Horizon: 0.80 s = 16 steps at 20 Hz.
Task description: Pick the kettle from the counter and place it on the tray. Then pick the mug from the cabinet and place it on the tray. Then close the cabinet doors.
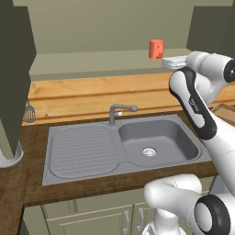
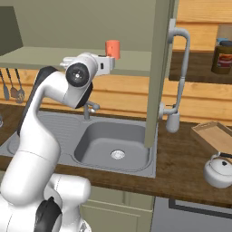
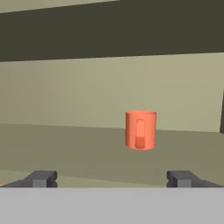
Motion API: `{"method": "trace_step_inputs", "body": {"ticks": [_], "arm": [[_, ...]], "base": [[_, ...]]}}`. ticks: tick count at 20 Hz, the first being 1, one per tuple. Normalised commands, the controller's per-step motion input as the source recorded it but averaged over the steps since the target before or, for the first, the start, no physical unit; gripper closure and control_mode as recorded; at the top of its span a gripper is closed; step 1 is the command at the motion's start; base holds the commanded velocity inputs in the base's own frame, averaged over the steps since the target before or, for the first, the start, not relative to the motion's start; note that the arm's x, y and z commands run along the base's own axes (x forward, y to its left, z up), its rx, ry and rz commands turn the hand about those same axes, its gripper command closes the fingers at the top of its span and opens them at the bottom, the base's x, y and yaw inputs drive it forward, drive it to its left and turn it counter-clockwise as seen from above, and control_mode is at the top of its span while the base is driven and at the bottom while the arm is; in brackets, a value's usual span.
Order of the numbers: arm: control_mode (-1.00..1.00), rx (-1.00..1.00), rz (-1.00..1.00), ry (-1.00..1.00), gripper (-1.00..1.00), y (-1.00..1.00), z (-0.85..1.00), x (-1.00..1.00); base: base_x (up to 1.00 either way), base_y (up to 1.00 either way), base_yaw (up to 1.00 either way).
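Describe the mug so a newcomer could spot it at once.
Look above the sink into the open cabinet with its pale green interior. On its shelf stands the mug, upright, handle facing the open gripper. It is a plain orange-red cylinder, the shelf's one bright thing, unlike the dark labelled jar further right.

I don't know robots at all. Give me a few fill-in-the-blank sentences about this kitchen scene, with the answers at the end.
1. The mug standing in the cabinet is coloured ____.
2. The gripper faces the mug with its jaws ____.
3. The kettle sits on the counter beside the ____.
4. The mug's handle points ____ the hand camera.

Missing words: orange-red; open; tray; toward
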Motion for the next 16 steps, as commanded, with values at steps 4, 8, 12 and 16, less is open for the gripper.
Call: {"method": "trace_step_inputs", "body": {"ticks": [4,8,12,16], "arm": [[-1.00,0.00,0.00,0.00,-1.00,0.00,0.00,0.01],[-1.00,0.00,0.00,0.00,-1.00,0.00,0.00,0.00],[-1.00,0.00,0.00,0.00,-1.00,-0.04,0.00,0.01],[-1.00,0.00,0.00,0.00,-1.00,-0.07,0.00,0.01]], "base": [[0.00,0.00,0.00],[0.00,0.00,0.00],[0.00,0.00,0.00],[0.00,0.00,0.00]]}}
